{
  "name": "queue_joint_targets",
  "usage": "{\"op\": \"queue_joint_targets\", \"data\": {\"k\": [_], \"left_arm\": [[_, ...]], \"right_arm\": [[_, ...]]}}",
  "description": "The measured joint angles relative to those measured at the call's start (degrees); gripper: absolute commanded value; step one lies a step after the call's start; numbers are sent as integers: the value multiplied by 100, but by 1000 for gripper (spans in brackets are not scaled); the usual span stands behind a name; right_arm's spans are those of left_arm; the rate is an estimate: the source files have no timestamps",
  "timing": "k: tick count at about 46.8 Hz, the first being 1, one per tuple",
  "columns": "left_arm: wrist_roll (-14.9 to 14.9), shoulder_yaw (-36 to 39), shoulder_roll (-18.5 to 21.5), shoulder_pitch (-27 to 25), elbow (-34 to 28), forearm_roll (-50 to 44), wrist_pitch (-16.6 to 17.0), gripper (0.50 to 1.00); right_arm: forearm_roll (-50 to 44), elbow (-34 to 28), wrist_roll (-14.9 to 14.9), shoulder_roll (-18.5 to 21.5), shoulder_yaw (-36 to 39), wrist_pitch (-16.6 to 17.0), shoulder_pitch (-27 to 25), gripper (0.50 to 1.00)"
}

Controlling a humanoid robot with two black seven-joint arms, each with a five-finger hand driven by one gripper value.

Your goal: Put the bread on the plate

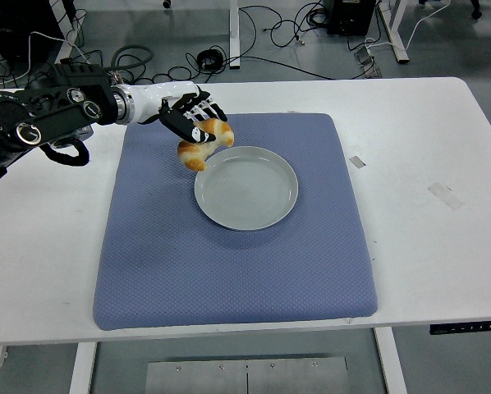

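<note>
Head view, overhead-forward. White table (57,246) w/ a blue-grey quilted mat (229,263) covering its centre. On the mat, slightly back of centre, sits a pale grey-green round plate (246,187), upright, nothing on it.

Left arm enters from the picture's left edge, black housing w/ a white forearm section, and reaches across the mat's back-left corner. Left hand (188,115) has its fingers (203,108) curled down over the bread (203,142), gripping it from above; fingers are closed around the top of the piece, not spread. The bread is a golden-brown, crescent-shaped roll, held tilted, one tip pointing down-left. It appears at the plate's back-left rim; its lower tip lies just beside the rim, and whether it overlaps the rim can't be told from this angle. The height of the bread above the mat can't be read from this view; a faint darker patch lies on the mat near the lower tip.

Right arm: not seen anywhere in the view.

Other items: two small strips of clear tape (445,194) on the bare tabletop right of the mat, well apart from plate and hand. Beyond the table's far edge, grey floor w/ tangled black cables (262,33) and white desk legs.
</note>
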Motion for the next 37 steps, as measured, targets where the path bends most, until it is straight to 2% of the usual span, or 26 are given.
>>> {"op": "queue_joint_targets", "data": {"k": [16,37], "left_arm": [[10,-92,-485,-10,1,-1,15,660],[4,-38,-546,147,1,-6,14,666]], "right_arm": [[-2,0,-1,0,0,0,1,1000],[0,0,0,0,0,0,1,1000]]}}
